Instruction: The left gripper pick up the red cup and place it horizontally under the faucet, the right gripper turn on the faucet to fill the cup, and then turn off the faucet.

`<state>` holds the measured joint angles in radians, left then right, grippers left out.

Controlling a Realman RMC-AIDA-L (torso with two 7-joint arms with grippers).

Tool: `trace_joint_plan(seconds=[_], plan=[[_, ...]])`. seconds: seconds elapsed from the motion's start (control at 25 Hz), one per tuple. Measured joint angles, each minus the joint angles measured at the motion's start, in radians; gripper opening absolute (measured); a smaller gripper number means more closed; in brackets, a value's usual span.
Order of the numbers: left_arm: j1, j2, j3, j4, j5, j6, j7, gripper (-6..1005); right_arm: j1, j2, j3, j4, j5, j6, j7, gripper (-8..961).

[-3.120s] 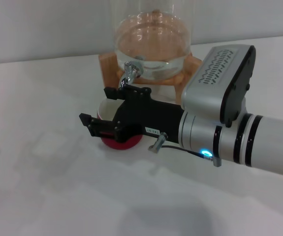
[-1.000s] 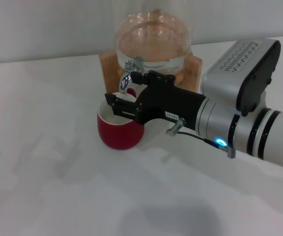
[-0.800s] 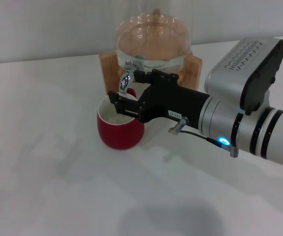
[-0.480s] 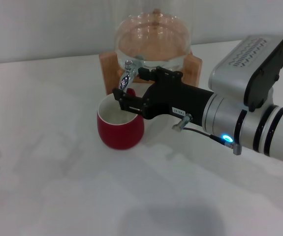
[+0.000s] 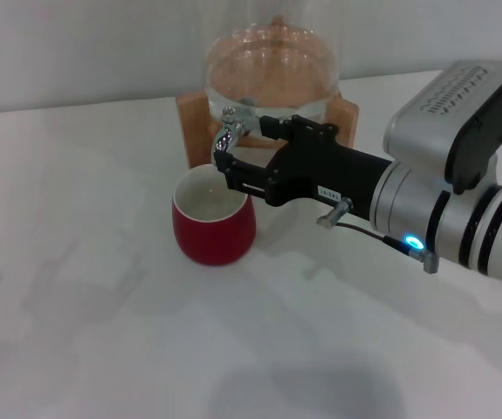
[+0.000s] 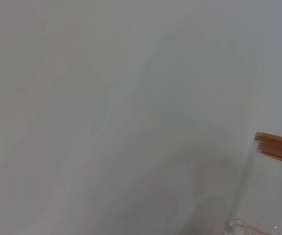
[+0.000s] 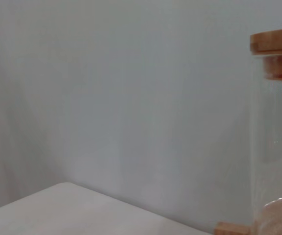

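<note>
The red cup (image 5: 214,220) stands upright on the white table (image 5: 85,288), just in front of the glass jar (image 5: 272,74) on its wooden stand (image 5: 191,118), directly below the faucet (image 5: 228,133). The right gripper (image 5: 233,157) reaches in beside the jar, its prongs spread around the faucet, above the cup's rim

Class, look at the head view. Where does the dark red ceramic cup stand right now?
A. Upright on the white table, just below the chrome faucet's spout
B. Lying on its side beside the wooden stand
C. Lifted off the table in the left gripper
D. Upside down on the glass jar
A: the dark red ceramic cup stands upright on the white table, its open mouth under the chrome faucet, which the black right gripper has reached.
</note>
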<state>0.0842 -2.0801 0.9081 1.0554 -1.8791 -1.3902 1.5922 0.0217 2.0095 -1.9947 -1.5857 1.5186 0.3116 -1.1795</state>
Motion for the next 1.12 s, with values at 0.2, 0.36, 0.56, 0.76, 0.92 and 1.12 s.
trace_joint_plan(seconds=[0.2,0.36,0.56,0.76,0.92,1.12], plan=[[0.002,0.0,0.0,0.0,0.0,-0.007,0.0,864,-0.001,0.001,0.009,0.0,0.0,0.0,0.0,781],[0.004,0.0,0.0,0.0,0.0,-0.011,0.0,865,-0.002,0.002,0.01,-0.001,0.0,-0.001,0.0,781],[0.007,0.0,-0.001,0.0,0.0,-0.012,0.001,863,-0.015,0.0,0.044,-0.033,0.001,0.106,0.0,781],[0.008,0.001,-0.004,0.0,0.0,-0.014,0.005,861,-0.066,0.002,0.171,-0.094,0.001,0.304,-0.012,781],[0.008,0.002,-0.024,-0.002,0.001,-0.031,0.006,860,-0.103,0.003,0.323,-0.098,0.029,0.407,-0.037,781],[0.008,0.0,-0.04,-0.007,0.002,-0.051,0.007,860,-0.122,0.003,0.542,0.001,0.224,0.514,-0.158,781]])
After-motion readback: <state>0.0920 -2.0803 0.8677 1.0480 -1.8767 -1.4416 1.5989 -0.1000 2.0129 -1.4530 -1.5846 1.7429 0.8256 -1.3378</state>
